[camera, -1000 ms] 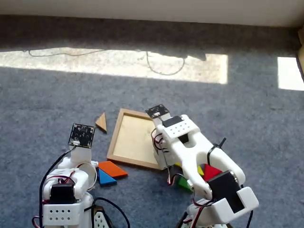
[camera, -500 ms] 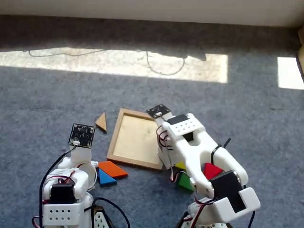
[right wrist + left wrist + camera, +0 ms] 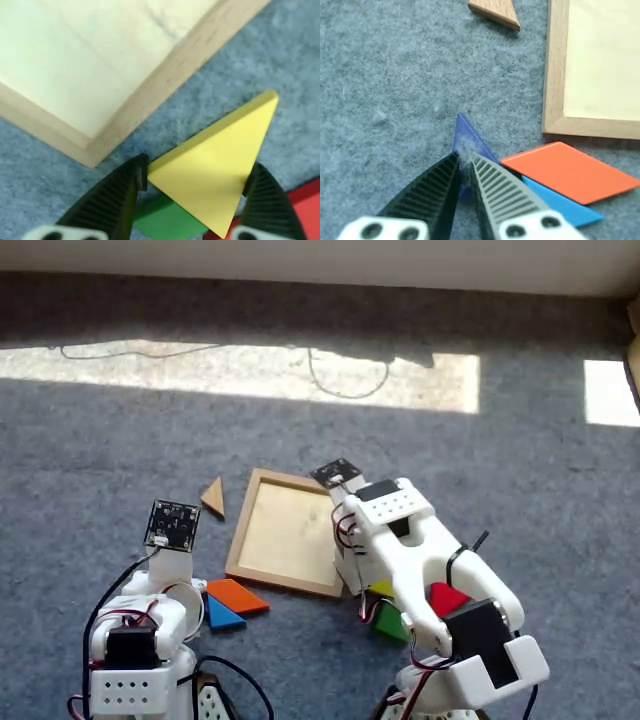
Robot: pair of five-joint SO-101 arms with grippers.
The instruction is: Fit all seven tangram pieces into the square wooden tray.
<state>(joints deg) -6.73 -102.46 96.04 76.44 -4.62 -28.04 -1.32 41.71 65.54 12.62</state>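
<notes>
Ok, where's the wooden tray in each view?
High view: wooden tray lies at centre, its right edge under the right arm.
Left wrist view: one near corner, beside the orange piece.
Right wrist view: the other near corner, beside the yellow triangle.
Shared landmark: the tray's near rail, which joins those two corners.

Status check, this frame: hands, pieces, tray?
Left hand shut, empty, just above dark blue triangle. Right hand closed on yellow triangle, beside tray corner. No pieces visible in tray.

left claw closed, left arm folded back, right claw closed on yellow triangle, right arm extended forward
</notes>
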